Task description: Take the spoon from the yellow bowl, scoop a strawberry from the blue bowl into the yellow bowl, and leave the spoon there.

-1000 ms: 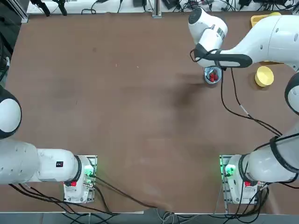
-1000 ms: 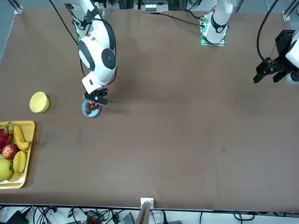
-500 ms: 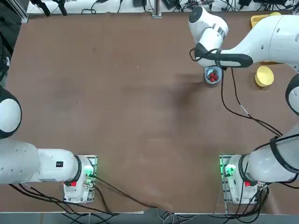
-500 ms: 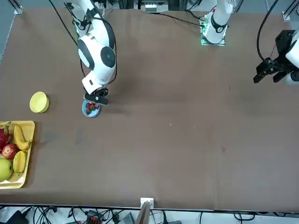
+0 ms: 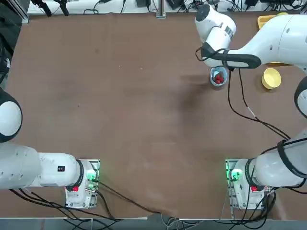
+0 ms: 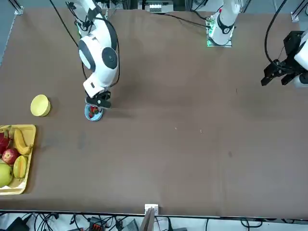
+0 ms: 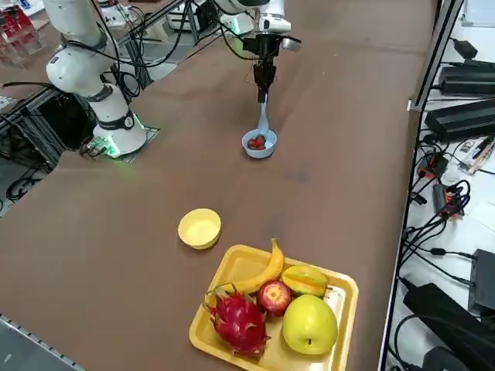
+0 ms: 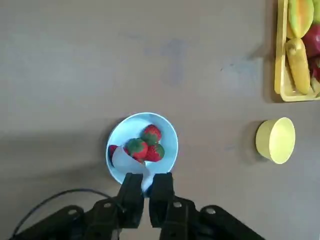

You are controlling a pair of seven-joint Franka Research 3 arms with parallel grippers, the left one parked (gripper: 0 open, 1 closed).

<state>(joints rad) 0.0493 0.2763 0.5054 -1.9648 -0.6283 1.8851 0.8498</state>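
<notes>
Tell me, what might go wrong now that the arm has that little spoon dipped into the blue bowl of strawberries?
The right gripper pinches the small pale plastic spoon by its handle tip only, so it might twist when pushed under a berry. The small round light-blue bowl looks light and could slide or tip. The small round yellow bowl stands well apart, so a strawberry could roll off on the way.

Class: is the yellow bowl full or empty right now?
Empty. The yellow bowl shows only its bare inside; the strawberries lie in the blue bowl.
</notes>
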